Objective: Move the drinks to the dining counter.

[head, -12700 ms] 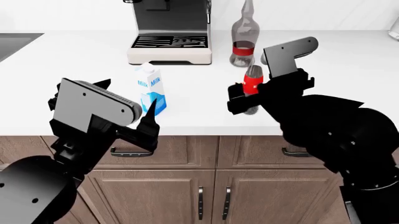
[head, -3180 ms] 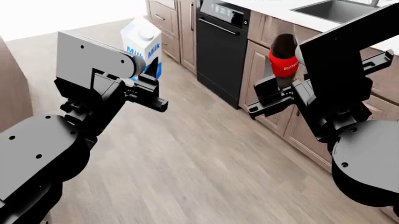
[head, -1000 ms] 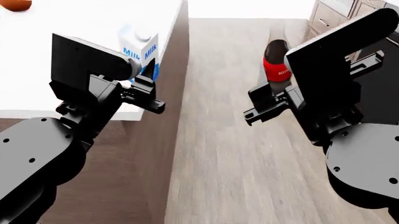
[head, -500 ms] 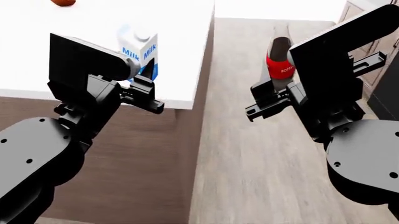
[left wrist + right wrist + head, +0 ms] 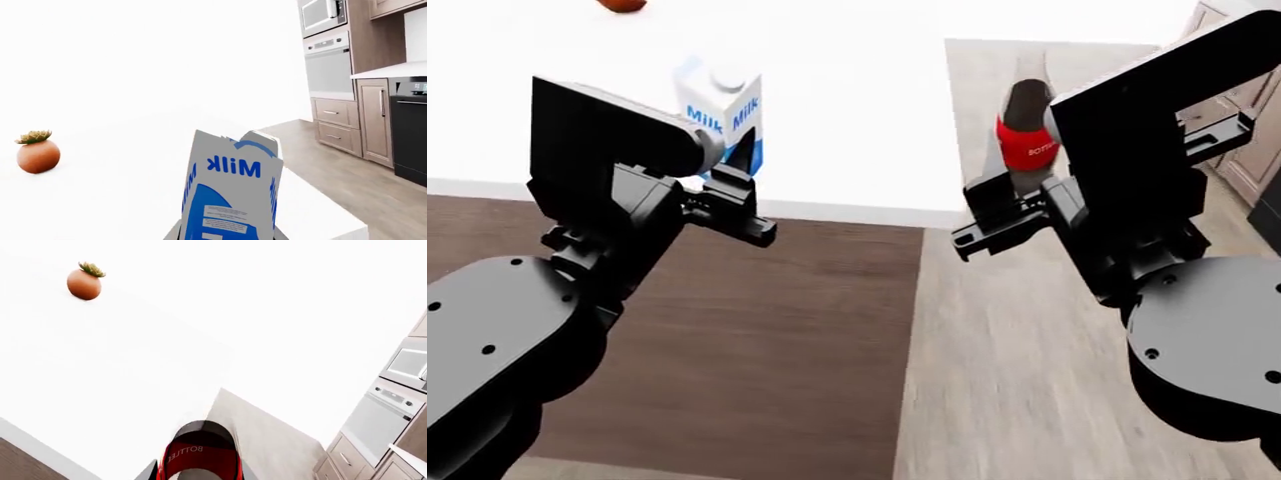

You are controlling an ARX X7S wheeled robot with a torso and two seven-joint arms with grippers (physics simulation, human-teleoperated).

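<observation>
Bright white counter (image 5: 854, 120) fills the upper part of the head view, its thin edge running across above a brown wood side panel (image 5: 761, 340), with plank floor (image 5: 1014, 380) at 4 o'clock. Left gripper (image 5: 737, 190) is clamped on the milk carton (image 5: 723, 110), held upright over the counter near its edge, at about 10 o'clock in the head view. Right gripper (image 5: 994, 225) is clamped on the dark bottle (image 5: 1025, 125), red label outward, held upright at about 1 o'clock, just off the counter's corner over the floor. An orange-brown plant pot (image 5: 38, 152) stands on the counter well beyond the carton, at 11 o'clock. Wall ovens (image 5: 325, 50) and cabinets (image 5: 370, 120) line the far side in the left wrist view.
</observation>
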